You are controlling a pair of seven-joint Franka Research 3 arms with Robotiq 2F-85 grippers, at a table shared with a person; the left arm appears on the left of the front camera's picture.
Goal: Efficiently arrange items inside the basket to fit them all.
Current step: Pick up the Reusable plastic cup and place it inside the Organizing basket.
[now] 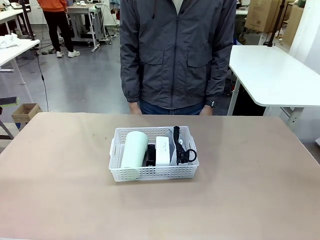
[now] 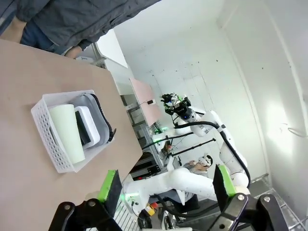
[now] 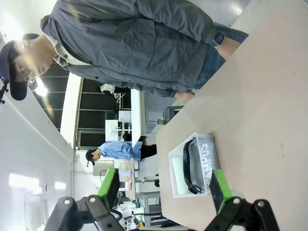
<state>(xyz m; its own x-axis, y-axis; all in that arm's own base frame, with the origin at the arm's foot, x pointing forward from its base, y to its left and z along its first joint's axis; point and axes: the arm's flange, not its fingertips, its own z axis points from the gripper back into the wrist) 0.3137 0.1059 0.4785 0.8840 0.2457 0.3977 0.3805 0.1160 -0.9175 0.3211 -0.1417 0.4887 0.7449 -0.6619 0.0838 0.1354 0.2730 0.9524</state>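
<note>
A: left gripper point(image 2: 166, 185) jaws spread wide, nothing between the pads; right gripper point(image 3: 166, 185) same, released and empty; both hang clear of the table point(image 1: 55, 170).

B: where's the basket point(image 1: 150, 174) from each?

A: mid-table, well apart from both; in the left wrist view it lies ahead and off to the picture's left; in the right wrist view it lies just ahead between the fingers' lines. Can't tell which arm is nearer.

B: contents?

A: all four look inside; pale green cup point(image 1: 134, 149) on its side at the robot's left end, long axis running near-to-far; black stapler point(image 1: 150, 155) wedged just beside it; white flat box point(image 1: 162, 150) next, same near-to-far axis; grey pouch point(image 1: 181, 145) against the right end wall, black strap point(image 1: 186, 152) looped over it.

B: basket's long axis?

A: left-right across the table; items packed side by side along it. My read: fit looks done; any next move is a tidy at most.

B: person?

A: standing at the far edge, hands point(image 1: 134, 108) low by the table rim, not touching anything.
</note>
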